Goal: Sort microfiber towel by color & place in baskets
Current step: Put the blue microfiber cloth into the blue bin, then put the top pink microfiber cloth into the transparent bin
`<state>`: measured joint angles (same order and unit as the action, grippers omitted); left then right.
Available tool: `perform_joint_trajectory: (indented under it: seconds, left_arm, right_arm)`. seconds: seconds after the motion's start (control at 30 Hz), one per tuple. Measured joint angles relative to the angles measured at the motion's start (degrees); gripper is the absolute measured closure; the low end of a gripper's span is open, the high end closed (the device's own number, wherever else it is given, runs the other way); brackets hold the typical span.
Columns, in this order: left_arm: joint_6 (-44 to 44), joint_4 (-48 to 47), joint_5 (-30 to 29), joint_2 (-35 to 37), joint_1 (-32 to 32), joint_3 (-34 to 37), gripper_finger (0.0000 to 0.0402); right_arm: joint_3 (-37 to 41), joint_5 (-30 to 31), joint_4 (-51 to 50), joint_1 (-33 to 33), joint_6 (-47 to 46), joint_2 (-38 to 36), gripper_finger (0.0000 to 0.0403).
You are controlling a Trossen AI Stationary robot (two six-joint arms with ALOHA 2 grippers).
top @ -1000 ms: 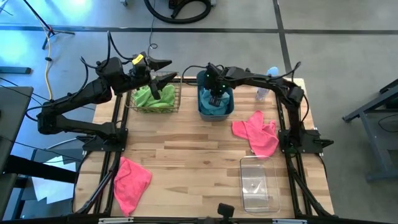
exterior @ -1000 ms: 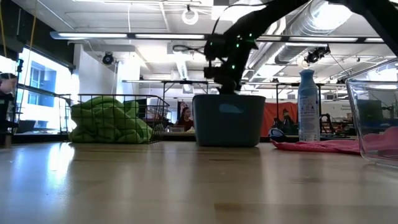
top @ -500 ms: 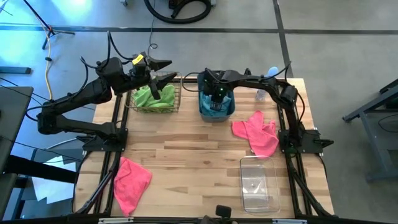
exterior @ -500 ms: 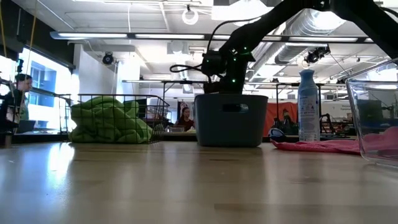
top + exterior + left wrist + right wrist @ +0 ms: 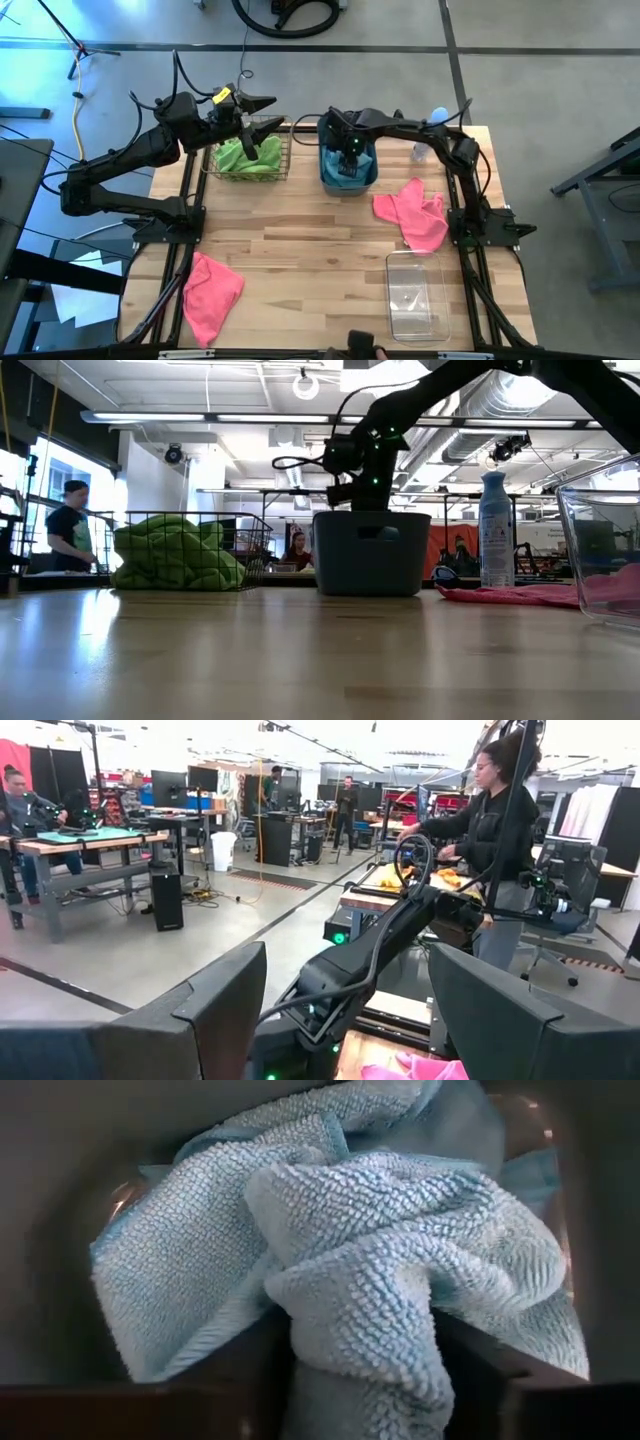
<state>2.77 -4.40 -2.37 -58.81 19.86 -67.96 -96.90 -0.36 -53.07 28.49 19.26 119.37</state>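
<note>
Reaching into the blue tub (image 5: 348, 172), our right gripper (image 5: 365, 1355) has its fingers parted around a fold of light blue towel (image 5: 400, 1270), apparently letting go. We risk snagging that nubby cloth and dragging it back out when lifting. Our left gripper (image 5: 345, 1010) waits wide open, empty, above the wire basket (image 5: 250, 160).
</note>
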Motion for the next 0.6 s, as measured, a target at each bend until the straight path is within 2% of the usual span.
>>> perform_joint_trajectory:
  seconds: [0.13, 0.27, 0.6]
  left_arm:
    - [0.00, 0.00, 0.02, 0.00, 0.00, 0.00, 0.0135]
    - [0.00, -0.02, 0.02, 0.00, 0.00, 0.00, 0.0135]
    - [-0.05, -1.75, 0.02, 3.32, 0.00, 0.09, 0.0135]
  right_arm:
    - [-3.61, 1.18, -3.71, 0.11, -0.31, -0.02, 0.0148]
    - [-7.81, 1.20, -8.08, 0.13, 1.62, -0.03, 0.0114]
    - [-17.57, 0.03, -12.42, 0.13, 2.25, -0.09, 0.0103]
